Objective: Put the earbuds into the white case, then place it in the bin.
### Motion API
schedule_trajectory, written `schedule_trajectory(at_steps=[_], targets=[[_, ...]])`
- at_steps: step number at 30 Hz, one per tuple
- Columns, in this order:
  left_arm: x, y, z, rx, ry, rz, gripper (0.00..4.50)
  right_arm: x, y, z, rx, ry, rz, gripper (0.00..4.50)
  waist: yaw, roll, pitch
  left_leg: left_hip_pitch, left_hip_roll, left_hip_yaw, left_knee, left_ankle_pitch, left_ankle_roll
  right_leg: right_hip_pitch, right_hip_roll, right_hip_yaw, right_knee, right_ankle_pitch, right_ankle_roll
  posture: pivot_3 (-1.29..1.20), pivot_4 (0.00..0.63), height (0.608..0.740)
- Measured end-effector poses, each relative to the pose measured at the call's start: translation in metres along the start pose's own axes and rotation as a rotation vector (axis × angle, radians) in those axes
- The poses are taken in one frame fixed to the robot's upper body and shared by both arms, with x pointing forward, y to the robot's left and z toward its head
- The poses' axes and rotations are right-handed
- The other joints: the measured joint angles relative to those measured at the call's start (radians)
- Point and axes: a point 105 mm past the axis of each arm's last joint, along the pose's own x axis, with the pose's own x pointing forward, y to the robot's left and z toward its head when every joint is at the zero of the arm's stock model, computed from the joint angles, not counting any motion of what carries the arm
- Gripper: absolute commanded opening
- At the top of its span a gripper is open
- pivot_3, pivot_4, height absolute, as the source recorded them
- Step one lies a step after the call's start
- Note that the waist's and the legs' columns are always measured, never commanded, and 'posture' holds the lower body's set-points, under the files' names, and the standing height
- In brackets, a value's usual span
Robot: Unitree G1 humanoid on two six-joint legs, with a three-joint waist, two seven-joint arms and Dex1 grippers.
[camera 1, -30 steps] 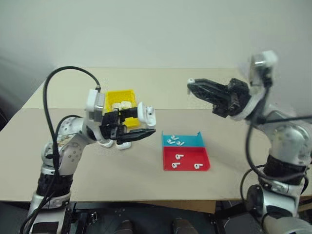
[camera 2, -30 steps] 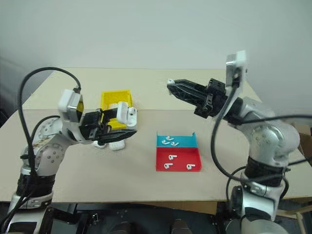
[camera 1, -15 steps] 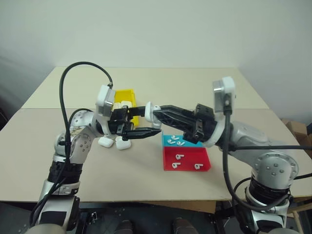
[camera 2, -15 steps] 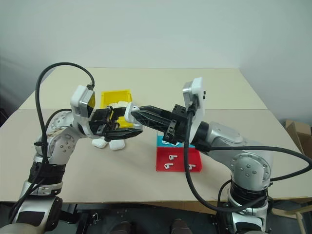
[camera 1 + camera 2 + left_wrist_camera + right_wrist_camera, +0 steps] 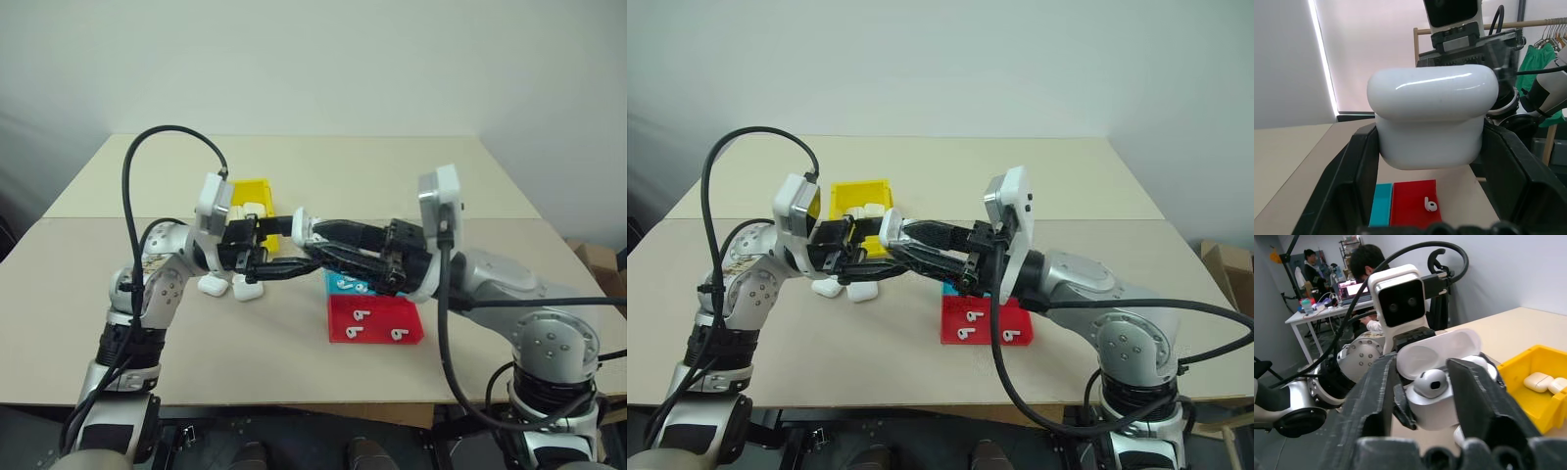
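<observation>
While gripped, case [image 5: 1442,401] sits between right claw [image 5: 1422,382] fingers.

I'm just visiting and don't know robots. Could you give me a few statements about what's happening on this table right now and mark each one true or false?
1. The left gripper holds a white case. True.
2. The case's lid is closed. False: the right wrist view shows it open, with an earbud sitting in it.
3. The right gripper is over at the case, its fingers on either side of it. True.
4. The yellow bin holds nothing. False: white cases already lie in it.
5. Earbuds lie in both the teal tray and the red tray. True.
6. Every white case is in the bin. False: two loose cases sit on the table.
</observation>
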Motion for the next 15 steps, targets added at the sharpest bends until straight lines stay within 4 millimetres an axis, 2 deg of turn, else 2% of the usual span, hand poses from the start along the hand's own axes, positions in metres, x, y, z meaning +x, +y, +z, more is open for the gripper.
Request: schedule_trajectory(at_steps=[9, 12, 15], targets=[[0.001, 0.000, 0.000, 0.005, -0.007, 0.000, 2.81, -0.011, -0.004, 0.003, -0.031, 0.056, -0.009, 2.99, 0.002, 0.000, 0.000, 0.000, 0.000, 0.000, 0.000, 0.000, 0.000, 0.000, 0.000, 0.000, -0.001, 0.000, 0.000, 0.00, 0.150, 0.740], [0.002, 0.002, -0.002, 0.011, -0.010, -0.003, 2.81, -0.020, -0.001, 0.019, -0.049, 0.065, 0.024, 2.44, 0.002, 0.000, 0.000, 0.000, 0.000, 0.000, 0.000, 0.000, 0.000, 0.000, 0.000, 0.000, -0.001, 0.000, 0.000, 0.00, 0.150, 0.740], [0.003, 0.008, -0.008, 0.007, -0.005, 0.008, 2.81, -0.026, 0.003, 0.035, -0.118, 0.103, 0.048, 1.43, 0.002, 0.000, 0.000, 0.000, 0.000, 0.000, 0.000, 0.000, 0.000, 0.001, 0.000, 0.000, -0.001, 0.000, 0.000, 0.00, 0.150, 0.740]])
